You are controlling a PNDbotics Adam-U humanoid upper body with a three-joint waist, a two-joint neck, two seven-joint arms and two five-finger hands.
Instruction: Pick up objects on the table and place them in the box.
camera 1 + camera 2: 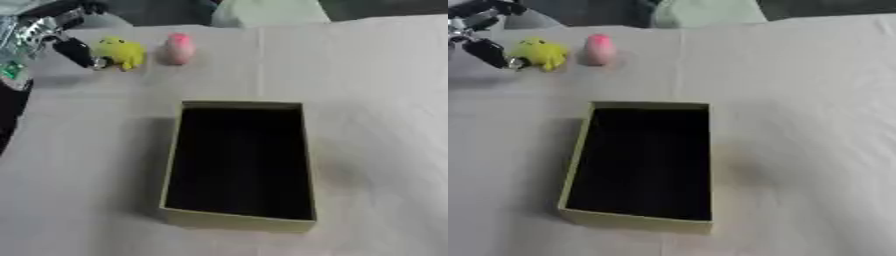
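Step in hand: reaching for the first pick. Left hand (pixel 77 50) is beyond the box (pixel 171 165), a fingertip touching the yellow toy (pixel 122 51); it is open. Pink toy (pixel 179 48) stands just beside. Box holds nothing. Next: close on the yellow toy, lift.

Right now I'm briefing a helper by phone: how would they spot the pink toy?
Start at the open box mid-table and look past its far end, toward the left. Two small toys sit there; the pink toy is the smooth one on the right, beside the yellow toy.
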